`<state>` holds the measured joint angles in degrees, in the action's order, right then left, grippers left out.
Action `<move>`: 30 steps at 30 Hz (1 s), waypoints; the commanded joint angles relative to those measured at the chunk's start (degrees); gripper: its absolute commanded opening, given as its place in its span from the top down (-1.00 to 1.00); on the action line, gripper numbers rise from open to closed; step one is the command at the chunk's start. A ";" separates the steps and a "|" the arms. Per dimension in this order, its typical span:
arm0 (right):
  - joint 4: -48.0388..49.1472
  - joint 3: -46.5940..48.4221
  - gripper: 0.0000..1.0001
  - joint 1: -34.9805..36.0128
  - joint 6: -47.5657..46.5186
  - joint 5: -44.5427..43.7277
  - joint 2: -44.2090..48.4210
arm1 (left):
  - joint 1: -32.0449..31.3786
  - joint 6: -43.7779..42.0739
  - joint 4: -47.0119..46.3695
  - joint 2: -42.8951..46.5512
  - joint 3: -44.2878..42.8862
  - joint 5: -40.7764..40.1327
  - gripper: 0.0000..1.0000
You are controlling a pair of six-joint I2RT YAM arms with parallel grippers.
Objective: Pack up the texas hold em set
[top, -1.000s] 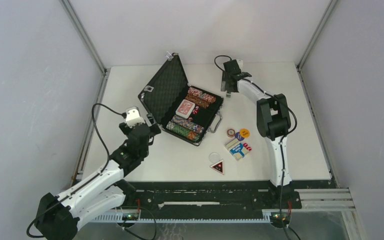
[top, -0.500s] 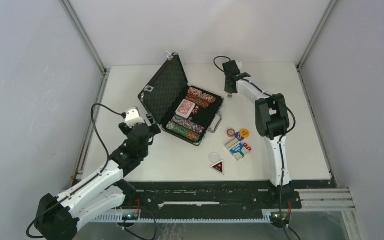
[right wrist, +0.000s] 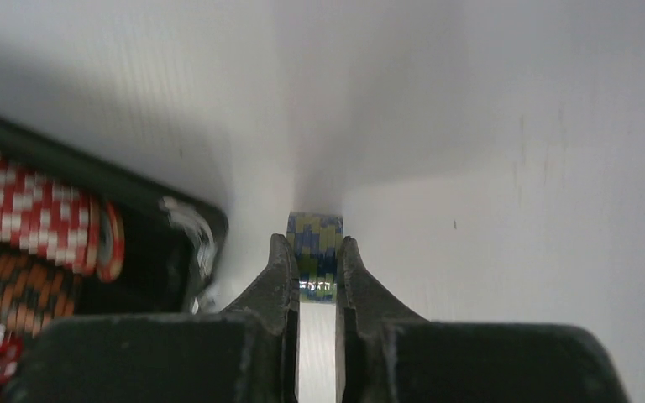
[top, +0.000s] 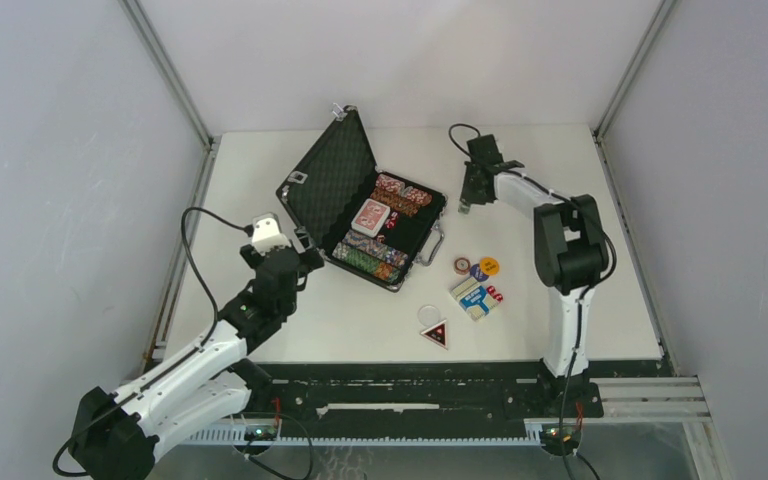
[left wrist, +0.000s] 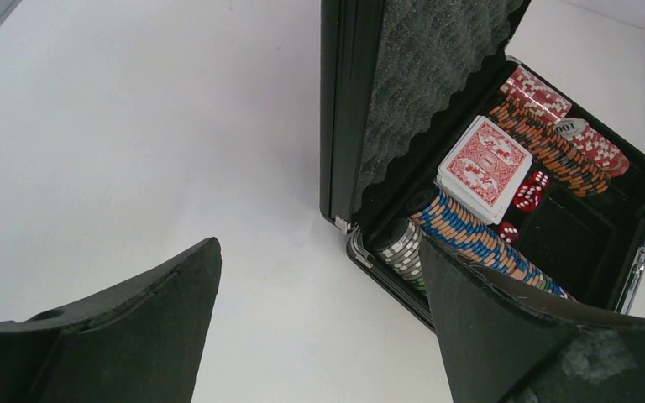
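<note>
Right wrist: right fingers (right wrist: pixel 281 285) are clamped on a thin blue-green chip stack (right wrist: pixel 315 235), just beside the case corner.
Risk: the pinch sits near the tips, so chips may fan out or slip. Black case (top: pixel 332 185) lies open mid-counter, foam lid up, chips and red deck inside. Left fingers (left wrist: pixel 134 327) are spread apart.

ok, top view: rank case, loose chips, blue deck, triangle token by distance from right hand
1. case, just left of the right hand
2. loose chips, further front
3. blue deck, just past them
4. triangle token, frontmost
</note>
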<state>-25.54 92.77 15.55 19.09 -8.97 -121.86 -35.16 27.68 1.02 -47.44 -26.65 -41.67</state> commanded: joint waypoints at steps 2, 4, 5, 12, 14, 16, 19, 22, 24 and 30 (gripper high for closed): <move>9.96 -12.48 1.00 -5.18 7.50 17.63 9.00 | -0.57 1.75 -0.93 0.75 -0.70 2.78 -0.84; 13.98 -17.22 1.00 -7.56 10.49 23.61 9.79 | -0.59 1.81 -0.77 0.43 -0.84 3.61 -0.84; 16.38 -19.17 1.00 -8.49 11.98 25.71 10.13 | -0.66 1.84 -0.68 0.40 -0.85 3.80 -0.84; 15.62 -24.50 0.05 -8.73 9.45 18.56 12.59 | -0.79 0.18 -0.93 0.61 -1.17 4.09 -0.84; 14.92 -24.56 -0.28 -8.25 8.85 15.41 13.43 | -0.79 -0.16 -0.93 0.59 -1.20 3.98 -0.85; 14.37 -24.53 -0.40 -7.67 8.52 13.23 14.30 | -0.79 -0.34 -1.01 0.52 -1.24 4.05 -0.85; 13.18 -24.54 -0.43 -6.69 8.10 8.58 15.55 | -0.83 -0.52 -1.01 0.30 -1.37 4.23 -0.85; 11.58 -24.54 -0.43 -5.19 6.83 2.24 16.80 | -0.79 -0.61 -0.93 0.41 -1.31 4.30 -0.86; 10.70 -24.30 -0.43 -3.88 5.33 -0.58 17.47 | -0.79 -0.72 -0.94 0.66 -1.15 4.16 -0.86; 6.82 -19.53 -0.41 0.51 2.65 -8.11 15.37 | -0.79 -0.79 -0.70 0.44 -1.40 4.24 -0.86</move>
<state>-16.14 68.82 13.58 24.95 -9.63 -107.15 -35.53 27.99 1.02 -47.46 -26.65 -37.69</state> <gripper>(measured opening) 0.710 0.929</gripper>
